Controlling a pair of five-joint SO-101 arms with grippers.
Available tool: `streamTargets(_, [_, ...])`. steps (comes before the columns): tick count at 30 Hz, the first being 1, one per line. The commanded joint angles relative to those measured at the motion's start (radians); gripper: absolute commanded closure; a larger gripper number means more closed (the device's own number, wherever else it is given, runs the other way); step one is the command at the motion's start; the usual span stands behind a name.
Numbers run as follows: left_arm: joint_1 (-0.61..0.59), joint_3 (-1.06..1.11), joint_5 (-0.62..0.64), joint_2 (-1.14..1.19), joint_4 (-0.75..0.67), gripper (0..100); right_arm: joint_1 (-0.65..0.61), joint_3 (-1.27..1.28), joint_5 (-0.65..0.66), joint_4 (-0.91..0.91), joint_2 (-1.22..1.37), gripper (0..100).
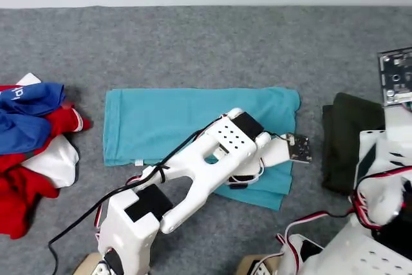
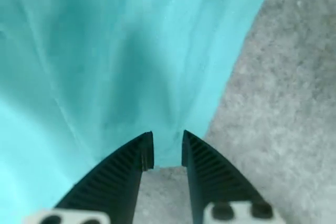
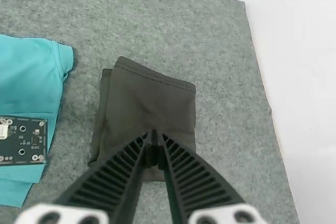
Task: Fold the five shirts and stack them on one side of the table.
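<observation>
- The teal shirt (image 1: 187, 117), centre frame, is seen as matt, lightly creased cloth.
- The grey table cover (image 1: 193, 43) is shown rough and felt-like.
- The left gripper (image 2: 167, 148) is seen in black ribbed plastic.
- Glossy white plastic is noted on the arm shell (image 1: 199, 181).

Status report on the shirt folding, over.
Left tool open, astride the edge of the teal shirt. Right tool shut, empty, aimed at the folded dark shirt. Heap of red, blue and white shirts waits, unfolded.

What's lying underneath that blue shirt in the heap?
A red shirt and white cloth poke out beneath the blue shirt; whatever else it covers is hidden.
</observation>
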Motion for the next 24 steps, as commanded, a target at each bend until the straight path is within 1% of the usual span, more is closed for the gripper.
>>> streamTargets(1, [0.006, -0.031, 0.040, -0.048, -0.084, 90, 0.013, 0.000, -0.005, 0.038, -0.010, 98.9])
streamTargets(4, [0.026, -0.031, 0.063, -0.048, -0.138, 89, 0.013, 0.000, -0.006, 0.038, -0.008, 98.9])
streamTargets(8, [0.055, -0.027, 0.066, -0.044, -0.164, 89, 0.013, 0.000, -0.006, 0.038, -0.005, 98.9])
streamTargets(18, [0.060, -0.035, 0.064, 0.109, -0.164, 89, 0.013, 0.000, -0.009, 0.038, -0.010, 98.9])
streamTargets(22, [0.058, -0.074, 0.064, 0.130, -0.157, 90, 0.013, 0.000, -0.009, 0.038, -0.010, 98.9])
streamTargets(24, [0.061, -0.076, 0.064, 0.126, -0.158, 92, 0.013, 0.000, -0.009, 0.038, -0.010, 98.9])
